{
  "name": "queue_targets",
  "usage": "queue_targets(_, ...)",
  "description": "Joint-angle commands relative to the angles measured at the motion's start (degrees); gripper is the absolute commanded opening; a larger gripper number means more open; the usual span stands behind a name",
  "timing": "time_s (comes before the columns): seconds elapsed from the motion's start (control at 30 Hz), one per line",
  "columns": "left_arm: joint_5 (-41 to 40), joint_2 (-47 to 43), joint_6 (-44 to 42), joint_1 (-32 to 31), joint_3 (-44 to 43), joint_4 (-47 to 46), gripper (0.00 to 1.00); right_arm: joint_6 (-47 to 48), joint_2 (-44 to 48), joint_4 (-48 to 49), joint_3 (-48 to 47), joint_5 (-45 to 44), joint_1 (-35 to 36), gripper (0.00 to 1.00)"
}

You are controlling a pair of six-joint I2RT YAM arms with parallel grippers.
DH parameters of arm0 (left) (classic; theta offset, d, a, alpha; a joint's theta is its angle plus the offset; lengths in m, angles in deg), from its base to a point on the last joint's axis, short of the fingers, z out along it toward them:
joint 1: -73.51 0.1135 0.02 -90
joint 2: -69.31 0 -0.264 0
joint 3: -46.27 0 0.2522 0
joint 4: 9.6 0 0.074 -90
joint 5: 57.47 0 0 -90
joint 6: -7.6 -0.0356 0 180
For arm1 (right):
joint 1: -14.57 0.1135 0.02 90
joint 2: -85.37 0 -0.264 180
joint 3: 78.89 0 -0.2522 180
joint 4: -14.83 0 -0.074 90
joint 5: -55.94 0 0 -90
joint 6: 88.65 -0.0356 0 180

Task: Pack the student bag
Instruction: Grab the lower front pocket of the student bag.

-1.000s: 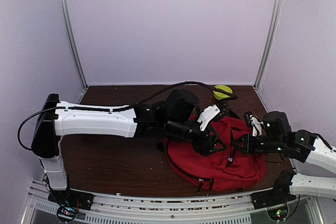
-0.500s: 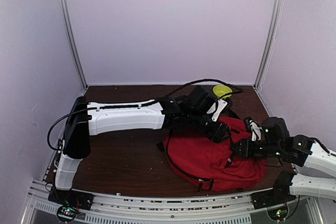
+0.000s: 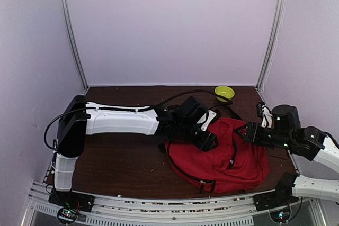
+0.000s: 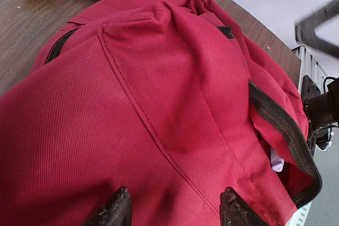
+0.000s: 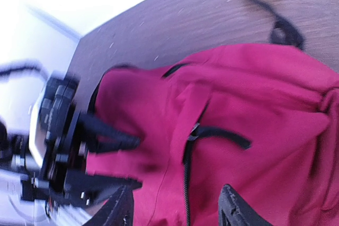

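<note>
**A:** From above, where's the backpack (image 3: 222,157)?

**B:** It lies flat on the brown table (image 3: 116,152), right of middle, toward the near edge. The left gripper (image 3: 208,140) hangs over its upper left part. The right gripper (image 3: 248,130) is at its upper right edge. A yellow-green bowl (image 3: 224,93) sits by the back wall, apart from the bag, and a black strap (image 3: 233,112) trails toward it.

**A:** And the left wrist camera?

**B:** Red cloth fills the view. The fingers stand apart with nothing between them, low over the cloth; I can't tell if they touch it. A black zipper (image 4: 280,130) gapes on the right, with something pale lilac (image 4: 277,161) inside. I can't tell what it is.

**A:** Right wrist?

**B:** Its fingers are spread too, holding nothing, over the bag. The other arm is a blur at the left, over the bag's far side. The bowl shows at the top edge, with the strap between it and the bag.
</note>
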Motion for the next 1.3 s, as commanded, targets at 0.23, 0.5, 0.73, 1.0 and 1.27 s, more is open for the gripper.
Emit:
queue_targets(0.23, 2.76, -6.45, 1.01, 0.16, 7.26, -9.37, 0.57, -27.95, -4.53, 1.99, 0.31, -18.34, -1.01, 0.53)
queue_targets(0.5, 2.76, -7.78, 1.33, 0.17, 10.92, -11.05, 0.56, -32.79, -5.43, 7.01, 2.72, -17.11, -1.25, 0.51)
queue_targets(0.73, 2.42, -11.02, 0.89, 0.17, 16.19, -13.07, 0.56, -21.86, -6.60, 12.01, 5.13, -14.35, -2.90, 0.51)
queue_targets(1.0, 2.43, -12.87, 1.48, 0.17, 19.24, -14.04, 0.56, -0.50, -8.68, 26.07, 9.92, 1.46, -8.57, 0.47)
queue_targets(1.27, 2.50, -12.53, 1.61, 0.15, 18.19, -13.88, 0.56, 6.82, -9.79, 33.99, 14.23, 15.42, -13.27, 0.44)
